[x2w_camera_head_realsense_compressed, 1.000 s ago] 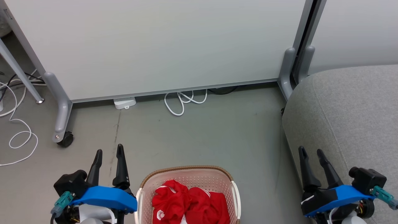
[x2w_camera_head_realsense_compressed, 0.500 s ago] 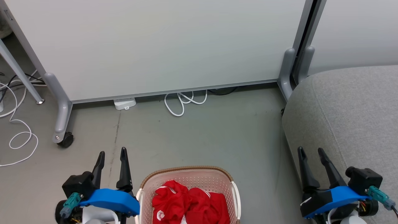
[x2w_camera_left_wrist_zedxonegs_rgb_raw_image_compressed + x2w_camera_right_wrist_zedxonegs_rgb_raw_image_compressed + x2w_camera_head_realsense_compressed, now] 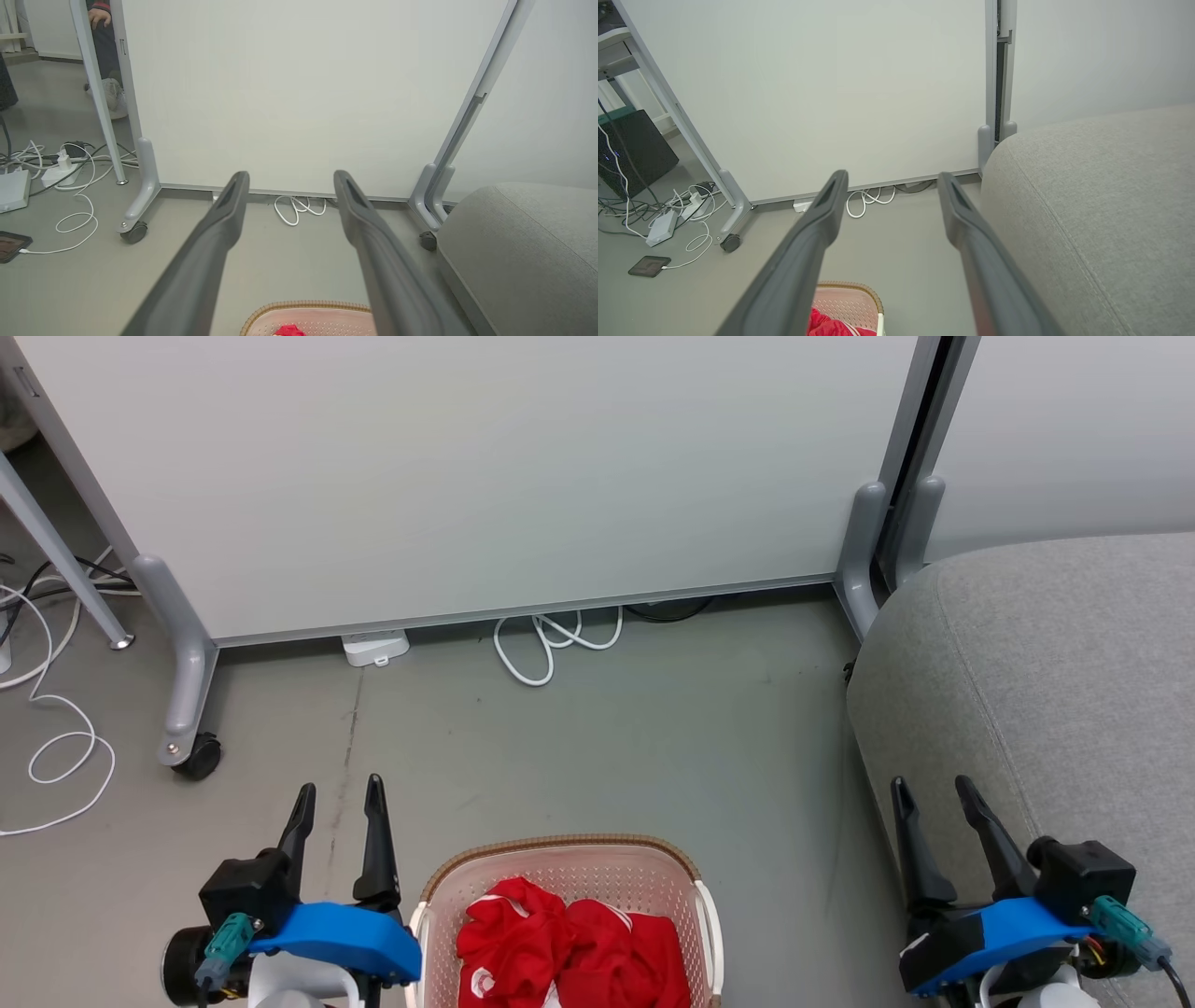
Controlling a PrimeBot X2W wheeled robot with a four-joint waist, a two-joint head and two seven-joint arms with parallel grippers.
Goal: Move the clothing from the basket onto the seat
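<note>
At the far left one loose white cable (image 3: 56, 747) loops over the grey floor (image 3: 607, 747), beside one partition foot with a single black caster (image 3: 198, 756). One white partition panel (image 3: 467, 476) spans the back, with a second panel (image 3: 1074, 429) to its right. Under the first lie one small white box (image 3: 375, 646) and one coil of white cord (image 3: 546, 639).

Two grippers are in view. The left gripper (image 3: 338, 787) sits at the lower left, just beside the left rim of the one basket (image 3: 560, 842). Its two dark fingers point up the head view, spread apart and holding nothing. The basket stands on the floor at the bottom centre, cut by the lower edge of that view. Inside it lies the clothing (image 3: 569, 943), a red heap that reads as two bunched lumps, the left one with white trim, all below the rim.

Between the basket's right side and the one grey seat (image 3: 1055, 691) runs an open strip of floor. A wider open stretch lies ahead of the basket, up to the panel. The right gripper (image 3: 931, 784) hangs at the lower right, in front of the seat's rounded left edge, its fingers splayed, empty and leaning slightly left. The seat takes up the right side, its stitched seam running down the view.
</note>
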